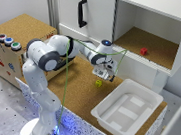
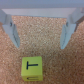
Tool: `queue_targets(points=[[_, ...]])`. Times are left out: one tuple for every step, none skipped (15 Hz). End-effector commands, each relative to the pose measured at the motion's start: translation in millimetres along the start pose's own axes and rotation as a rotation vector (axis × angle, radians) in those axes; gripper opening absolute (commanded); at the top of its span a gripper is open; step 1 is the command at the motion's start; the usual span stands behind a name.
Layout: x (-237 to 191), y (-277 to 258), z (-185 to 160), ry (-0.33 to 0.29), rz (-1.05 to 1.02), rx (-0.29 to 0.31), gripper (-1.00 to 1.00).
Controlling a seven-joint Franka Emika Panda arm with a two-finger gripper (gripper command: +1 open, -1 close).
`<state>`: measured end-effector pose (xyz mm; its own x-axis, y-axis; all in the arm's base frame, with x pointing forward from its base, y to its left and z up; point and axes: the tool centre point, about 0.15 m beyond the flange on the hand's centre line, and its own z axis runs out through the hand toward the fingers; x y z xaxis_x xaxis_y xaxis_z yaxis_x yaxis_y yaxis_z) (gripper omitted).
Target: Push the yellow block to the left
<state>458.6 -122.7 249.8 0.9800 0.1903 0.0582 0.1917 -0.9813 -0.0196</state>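
The yellow block (image 1: pixel 98 83) is a tiny yellow-green cube lying on the cork surface. In the wrist view the yellow block (image 2: pixel 31 69) shows a dark T-shaped mark on its top face. My gripper (image 1: pixel 107 75) hangs just above the cork, slightly to the exterior view's right of the cube and behind it. The gripper (image 2: pixel 40 46) is open, its two fingers (image 2: pixel 13 33) set wide apart with only cork between them. The cube lies outside the finger gap and touches neither finger.
A white plastic bin (image 1: pixel 137 92) stands on the cork at the exterior view's right, close to the cube. A small red block (image 1: pixel 143 51) sits inside the open cabinet (image 1: pixel 152 18) behind. A box with coloured buttons (image 1: pixel 8 41) stands at the left.
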Motion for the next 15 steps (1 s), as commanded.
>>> queue_targets(points=[[-25,-1,18,-0.050,-0.139,-0.017,1.00],[-29,-2,21,-0.061,-0.169,-0.024,1.00],[-33,-2,23,-0.073,-0.196,-0.020,1.00],[-35,-1,24,-0.081,-0.205,-0.010,1.00],[-36,-1,25,-0.083,-0.207,-0.007,1.00],[-36,-2,27,-0.084,-0.210,-0.015,1.00],[-36,-5,30,-0.087,-0.210,-0.012,1.00],[-35,-7,31,-0.091,-0.215,-0.007,1.00],[-35,-10,33,-0.091,-0.220,-0.008,1.00],[-35,-13,35,-0.092,-0.221,-0.001,1.00],[-36,-15,37,-0.094,-0.221,-0.001,1.00],[-37,-17,39,-0.097,-0.223,-0.004,1.00],[-38,-18,41,-0.099,-0.220,-0.003,-1.00],[-38,-18,43,-0.097,-0.212,0.000,-1.00],[-38,-18,44,-0.096,-0.205,-0.003,-1.00]])
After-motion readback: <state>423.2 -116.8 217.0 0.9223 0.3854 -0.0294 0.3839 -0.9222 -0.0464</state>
